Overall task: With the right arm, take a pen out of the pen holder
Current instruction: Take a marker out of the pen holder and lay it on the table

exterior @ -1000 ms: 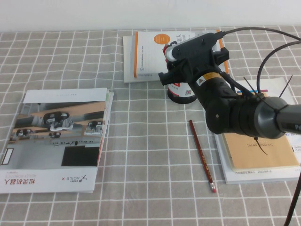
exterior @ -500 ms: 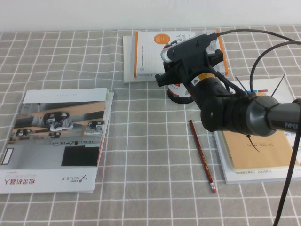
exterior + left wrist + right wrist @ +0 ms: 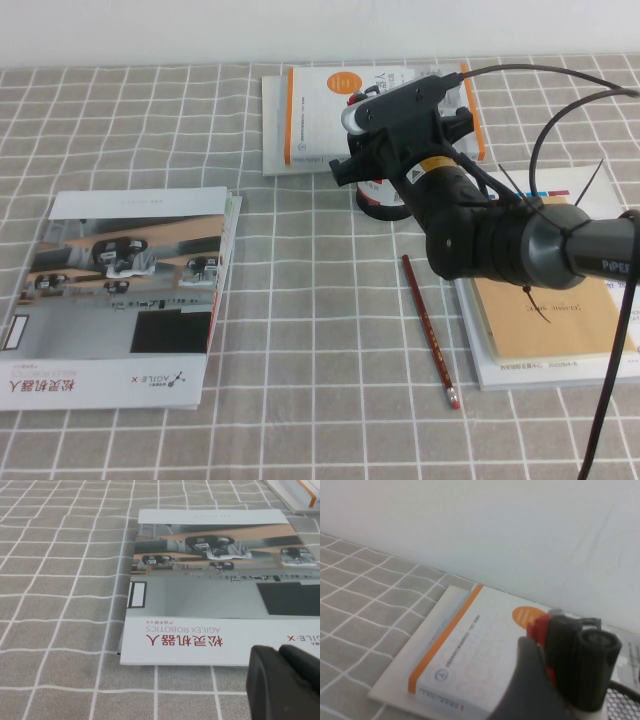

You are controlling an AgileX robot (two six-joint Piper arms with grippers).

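Pen holder (image 3: 386,200) under right end effector (image 3: 372,165), jaws apart beside pens (image 3: 582,665), left end effector (image 3: 283,680) closed by booklet (image 3: 210,585)

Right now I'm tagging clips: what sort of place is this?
Probably a staged desk: an orange-trimmed book, a red pencil, a pen holder on checked cloth. Right gripper above the pen holder; left gripper by the AgileX brochure.

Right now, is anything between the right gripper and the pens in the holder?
Nothing visible. The right gripper is open, right beside the pens in the pen holder. The left gripper sits shut by the magazine.
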